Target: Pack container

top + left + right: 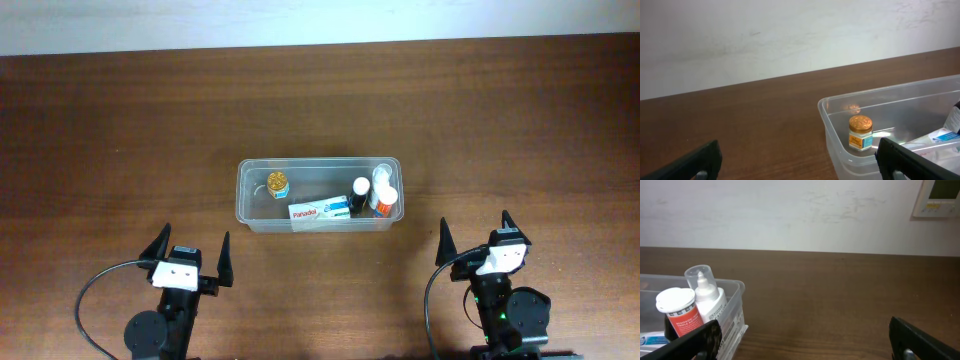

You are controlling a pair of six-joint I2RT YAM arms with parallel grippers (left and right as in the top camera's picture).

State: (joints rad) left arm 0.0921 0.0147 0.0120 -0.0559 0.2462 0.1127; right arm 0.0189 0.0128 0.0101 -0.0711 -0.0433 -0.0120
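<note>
The clear container stands mid-table. Inside are a small gold-lidded jar, a flat white medicine box, a black-and-white bottle, a red bottle with a white cap and a white dropper bottle. My left gripper hangs open at the near left, short of the container, nothing between its fingers. My right gripper is open at the near right, also empty. The left wrist view shows the jar inside the container. In the right wrist view the red bottle and dropper bottle stand at the container's end.
Bare brown wooden table surrounds the container on all sides. A white wall runs behind the table's far edge. A pale wall panel hangs at the upper right in the right wrist view.
</note>
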